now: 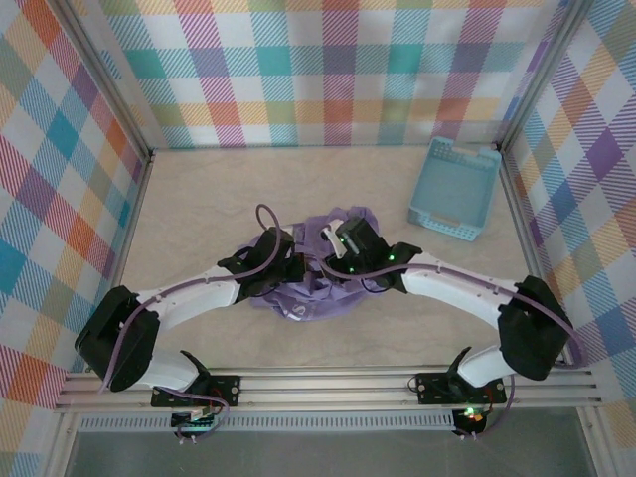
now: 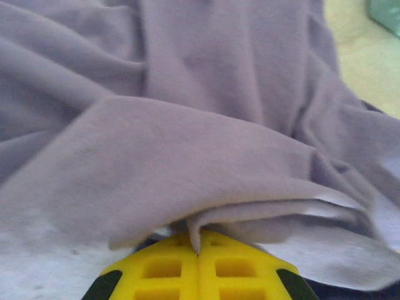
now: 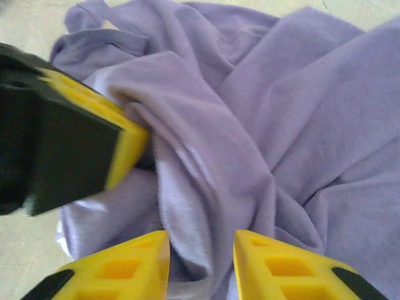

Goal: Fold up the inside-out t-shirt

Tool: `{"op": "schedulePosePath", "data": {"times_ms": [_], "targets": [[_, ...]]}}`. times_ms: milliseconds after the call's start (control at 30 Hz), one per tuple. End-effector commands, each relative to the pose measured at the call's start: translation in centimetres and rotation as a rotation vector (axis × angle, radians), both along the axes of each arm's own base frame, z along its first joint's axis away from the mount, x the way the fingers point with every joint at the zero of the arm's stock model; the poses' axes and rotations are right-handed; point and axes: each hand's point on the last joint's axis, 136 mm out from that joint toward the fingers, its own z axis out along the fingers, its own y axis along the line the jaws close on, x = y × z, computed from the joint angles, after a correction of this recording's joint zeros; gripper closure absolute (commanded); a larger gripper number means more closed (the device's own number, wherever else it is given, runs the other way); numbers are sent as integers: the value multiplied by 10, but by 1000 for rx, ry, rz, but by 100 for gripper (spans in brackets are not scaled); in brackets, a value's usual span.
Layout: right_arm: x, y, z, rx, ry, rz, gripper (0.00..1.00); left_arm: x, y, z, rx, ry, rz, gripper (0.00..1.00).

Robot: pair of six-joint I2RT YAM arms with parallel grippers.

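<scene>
The lavender t-shirt [image 1: 316, 288] lies bunched in a crumpled heap at the middle of the table, with both arms meeting over it. In the left wrist view my left gripper [image 2: 199, 249] has its yellow fingers pressed together on a thin fold of the t-shirt [image 2: 187, 150]. In the right wrist view my right gripper [image 3: 201, 256] is open, its fingers [image 3: 269, 262] standing on either side of a raised fold of the t-shirt [image 3: 287, 112] without squeezing it. The left gripper [image 3: 128, 147] also shows there, biting the cloth close by. From above, the left gripper [image 1: 294, 266] and right gripper [image 1: 332, 250] sit side by side.
A light blue slotted basket [image 1: 455, 189] lies at the back right near the wall; its corner shows in the left wrist view [image 2: 386, 14]. Checked walls close in the beige table [image 1: 199, 199] on three sides.
</scene>
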Motion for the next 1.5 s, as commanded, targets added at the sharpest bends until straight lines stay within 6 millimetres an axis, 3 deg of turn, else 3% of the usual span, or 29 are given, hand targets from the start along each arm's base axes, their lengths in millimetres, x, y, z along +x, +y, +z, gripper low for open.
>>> {"op": "schedulePosePath", "data": {"times_ms": [0, 200, 433, 700, 967, 1100, 1200, 1267, 1467], "targets": [[-11, 4, 18, -7, -108, 101, 62, 3, -23, 19, -120, -11, -48, 100], [-31, 20, -1, -59, -59, 222, 62, 0, -18, 18, -111, -14, -42, 100], [-23, 23, -21, -139, -66, 205, 60, -1, -14, 15, -105, -15, -27, 100], [-22, 16, -47, -214, -26, 189, 60, 0, -12, 16, -99, -18, -19, 100], [-20, 0, -64, -304, -17, 152, 71, 2, -10, 16, -94, -18, -7, 100], [-24, 0, -66, -302, -1, 172, 81, 3, -8, 17, -91, -19, 1, 100], [-29, 2, -63, -276, 8, 187, 94, 4, -7, 17, -91, -19, 11, 100], [-31, 4, -54, -229, -3, 186, 99, 5, -5, 17, -89, -17, 18, 100], [-34, 9, -12, -31, -63, 138, 100, 4, -3, 8, -65, 6, 19, 100]]}}
